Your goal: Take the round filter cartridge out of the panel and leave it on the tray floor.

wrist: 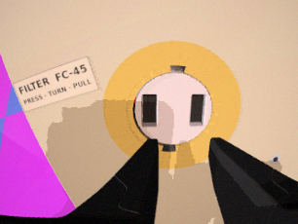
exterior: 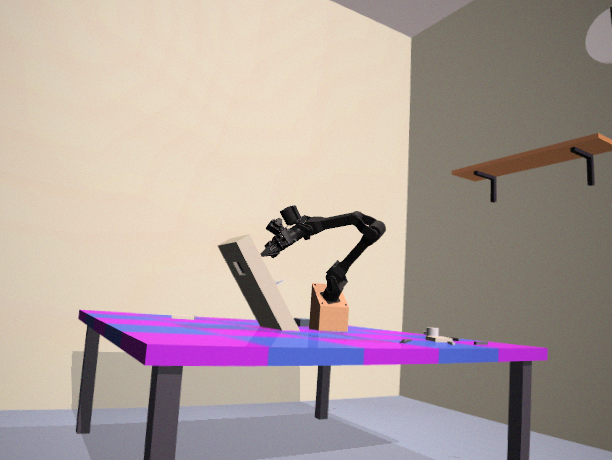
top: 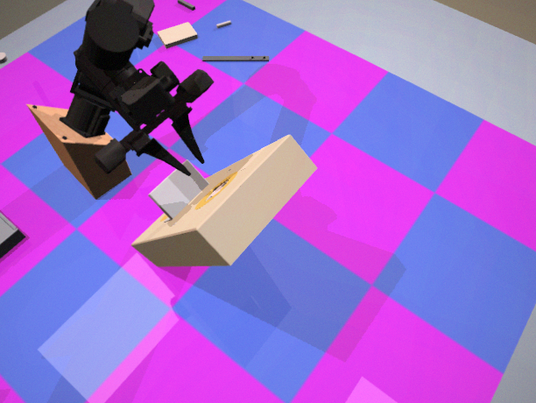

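Observation:
The round filter cartridge (wrist: 185, 104) (top: 215, 191) sits in the tilted beige service panel (wrist: 97, 29) (top: 263, 201) (exterior: 265, 290), inside a yellow ring. Its pale pink face shows two dark upright slots, with small notches above and below the disc in the wrist view. My gripper (wrist: 183, 148) (top: 196, 168) (exterior: 264, 255) is partly open and empty, in front of the panel. In the wrist view its fingertips appear over the ring's lower part, below the slots; contact cannot be told. A grey tray with a dark wall (top: 15, 243) is cut off at the top view's left edge.
A pale grey plate (top: 175, 193) juts from the panel's face below the cartridge, close to the fingers in the top view. A printed label (wrist: 55, 84) is left of the ring. A beige block (top: 177, 34) and a grey bar (top: 232, 58) lie beyond the arm.

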`<state>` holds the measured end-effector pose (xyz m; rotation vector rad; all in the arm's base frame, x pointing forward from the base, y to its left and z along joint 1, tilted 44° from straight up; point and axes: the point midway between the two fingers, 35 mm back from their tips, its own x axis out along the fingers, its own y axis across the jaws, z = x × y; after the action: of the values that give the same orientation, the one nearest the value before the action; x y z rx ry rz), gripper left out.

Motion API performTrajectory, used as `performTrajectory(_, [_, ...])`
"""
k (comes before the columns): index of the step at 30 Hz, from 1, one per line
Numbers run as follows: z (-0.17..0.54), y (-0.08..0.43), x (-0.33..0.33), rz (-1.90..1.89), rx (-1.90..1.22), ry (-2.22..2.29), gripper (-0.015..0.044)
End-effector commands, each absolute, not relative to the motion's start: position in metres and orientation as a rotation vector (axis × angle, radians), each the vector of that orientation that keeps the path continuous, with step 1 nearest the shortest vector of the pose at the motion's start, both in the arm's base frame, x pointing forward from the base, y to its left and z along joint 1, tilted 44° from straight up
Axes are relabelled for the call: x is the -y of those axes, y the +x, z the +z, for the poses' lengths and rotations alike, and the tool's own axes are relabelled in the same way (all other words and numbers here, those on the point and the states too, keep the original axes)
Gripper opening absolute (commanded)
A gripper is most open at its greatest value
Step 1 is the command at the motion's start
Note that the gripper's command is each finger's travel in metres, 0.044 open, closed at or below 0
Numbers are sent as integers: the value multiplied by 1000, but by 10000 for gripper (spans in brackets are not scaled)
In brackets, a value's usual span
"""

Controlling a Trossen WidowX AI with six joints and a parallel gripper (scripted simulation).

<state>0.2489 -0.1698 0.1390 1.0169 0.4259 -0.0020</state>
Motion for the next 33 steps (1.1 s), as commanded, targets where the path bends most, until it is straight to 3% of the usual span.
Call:
performTrajectory(1, [134, 255, 169, -8, -432, 1028, 108])
performTrajectory(33, [125, 282, 162, -3, -417, 1032, 108])
